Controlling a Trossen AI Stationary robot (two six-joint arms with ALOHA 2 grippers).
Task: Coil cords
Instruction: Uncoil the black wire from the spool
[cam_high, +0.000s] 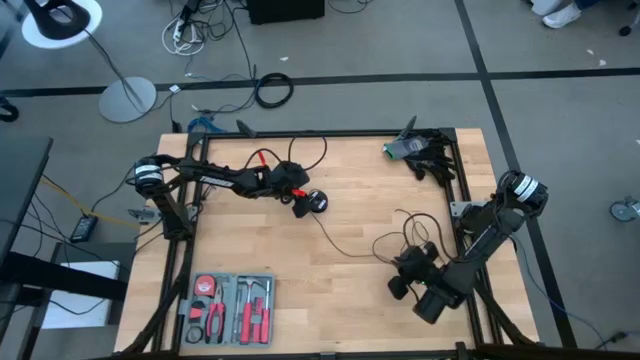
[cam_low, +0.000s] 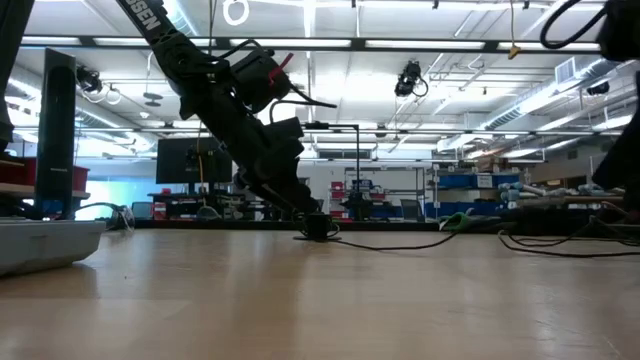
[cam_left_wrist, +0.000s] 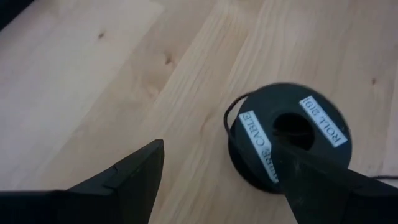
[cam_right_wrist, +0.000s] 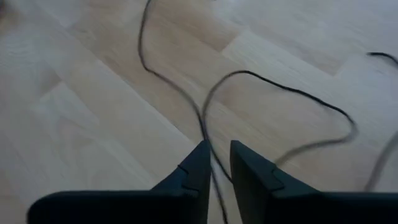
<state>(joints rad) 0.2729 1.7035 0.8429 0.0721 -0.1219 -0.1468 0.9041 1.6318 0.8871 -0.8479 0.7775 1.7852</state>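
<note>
A long thin black cord (cam_high: 345, 245) lies across the middle of the wooden counter (cam_high: 350, 310), running from a small round black spool (cam_high: 316, 202) near the centre-left to a set of loose loops (cam_high: 405, 232) on the right side.

The left arm reaches in from the left edge, and the left fingers (cam_left_wrist: 146, 174) stand wide apart right at the spool. In the left wrist view the spool (cam_left_wrist: 287, 137) lies flat on the wood with white labels on its top face; one finger overlaps its rim while the other stands well off to the side on bare wood. The spool sits toward one finger, not centred in the gap. Whether that finger touches it cannot be told.

The right arm comes in from the right edge, its gripper (cam_high: 402, 285) low over the counter near the loops. In the right wrist view the right fingers (cam_right_wrist: 252, 168) stand narrow, with only a thin slit between them, and a strand of the cord (cam_right_wrist: 205, 134) runs into that slit. Other strands curve over the wood just beyond the tips.

A tray of red-handled tools (cam_high: 230, 308) rests at the counter's front left, well apart from the cord.
</note>
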